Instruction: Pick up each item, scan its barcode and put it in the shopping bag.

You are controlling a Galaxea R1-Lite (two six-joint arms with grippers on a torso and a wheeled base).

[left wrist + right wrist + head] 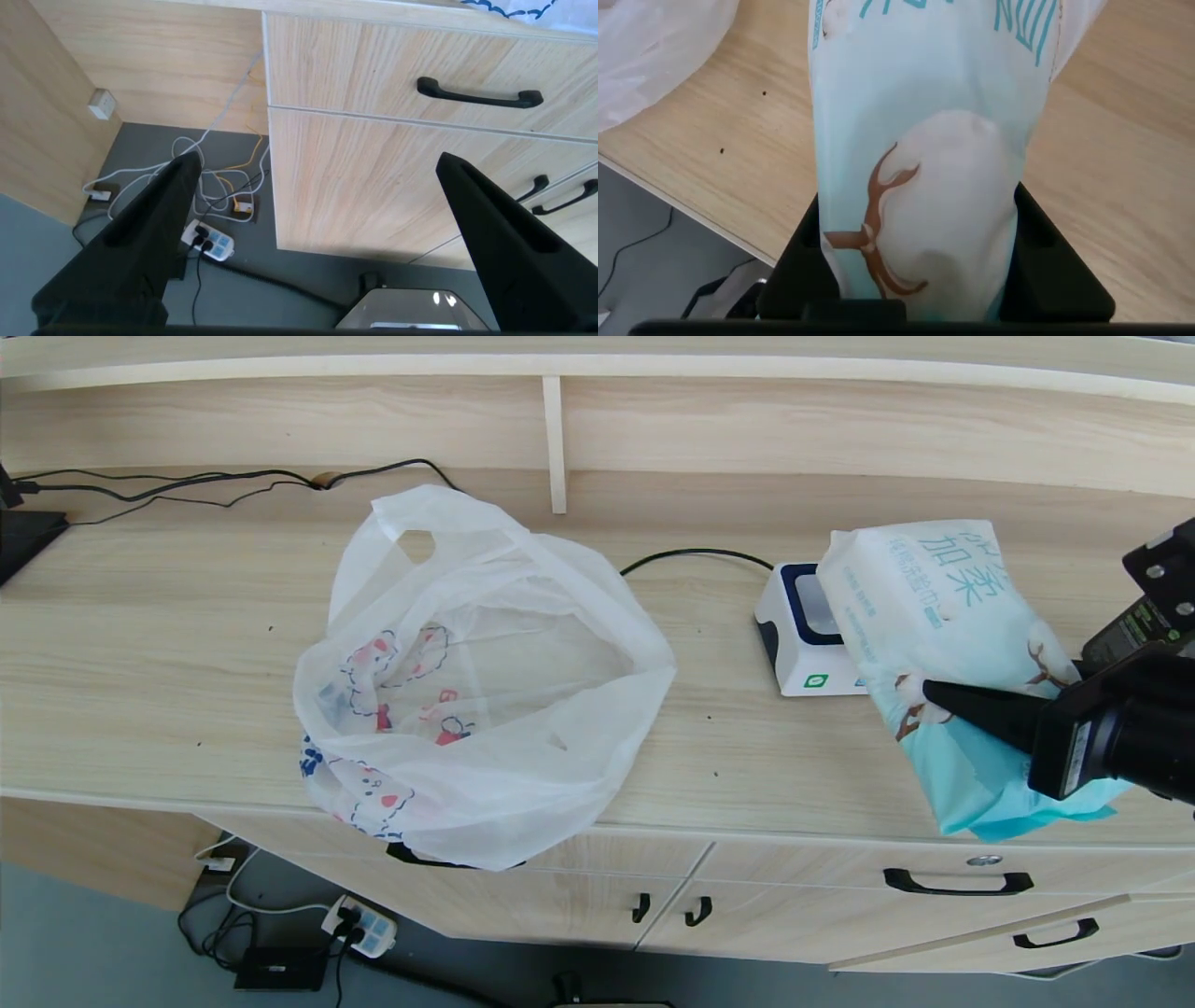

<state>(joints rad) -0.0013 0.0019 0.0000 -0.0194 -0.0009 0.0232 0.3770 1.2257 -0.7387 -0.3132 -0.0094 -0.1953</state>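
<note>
A white and light-blue soft pack of tissues (943, 644) is held over the counter at the right, its far end above the white barcode scanner (801, 633). My right gripper (934, 695) is shut on the pack (920, 177), one black finger (980, 709) lying across its printed face. The white shopping bag (467, 681) stands open at the counter's middle, with cartoon prints on its side. My left gripper (318, 243) hangs open below the counter's edge, facing the drawer fronts, with nothing between its fingers (140, 243).
The wooden counter (149, 653) has a raised back shelf with a vertical divider (555, 443). Black cables (187, 481) run along the back, one to the scanner. Drawers with black handles (957, 882) sit below. A power strip (359, 924) lies on the floor.
</note>
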